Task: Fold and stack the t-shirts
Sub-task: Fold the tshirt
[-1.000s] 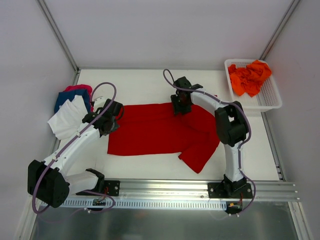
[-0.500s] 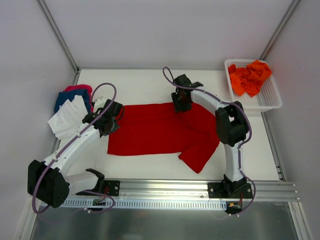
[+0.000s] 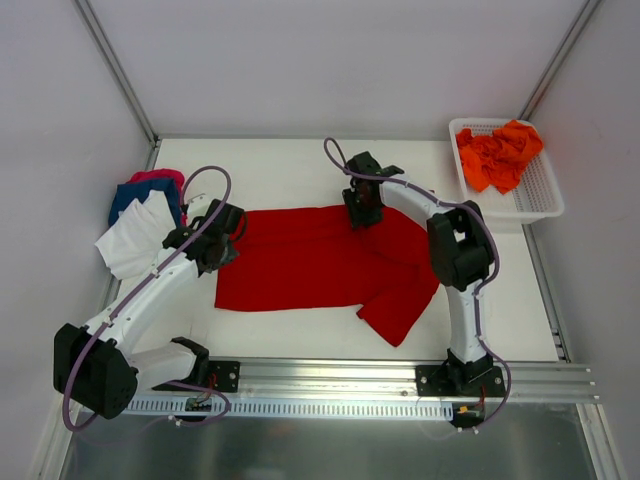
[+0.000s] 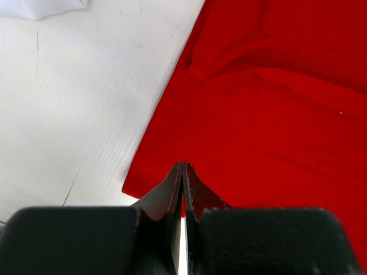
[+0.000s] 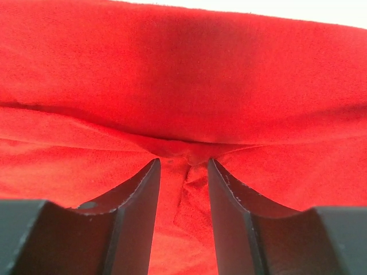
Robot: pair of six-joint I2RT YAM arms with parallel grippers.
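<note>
A deep red t-shirt [image 3: 320, 265] lies spread flat mid-table, one sleeve trailing toward the near right. My left gripper [image 3: 228, 238] is at the shirt's left edge; in the left wrist view it [image 4: 183, 165] is shut, tips just over the near left corner of the red cloth [image 4: 269, 114], with nothing seen between them. My right gripper [image 3: 362, 213] presses down on the shirt's far edge. In the right wrist view it [image 5: 183, 163] stands open, with a raised ridge of red cloth [image 5: 189, 183] between its fingers.
A white mesh basket [image 3: 545, 205] at the far right holds crumpled orange t-shirts [image 3: 498, 155]. At the far left lie a white t-shirt [image 3: 135, 240], a blue one [image 3: 140, 192] and a pink one [image 3: 155, 176]. Metal frame posts stand at the back corners.
The right gripper has barely moved and its jaws have narrowed around the cloth ridge. The left arm has barely moved.
</note>
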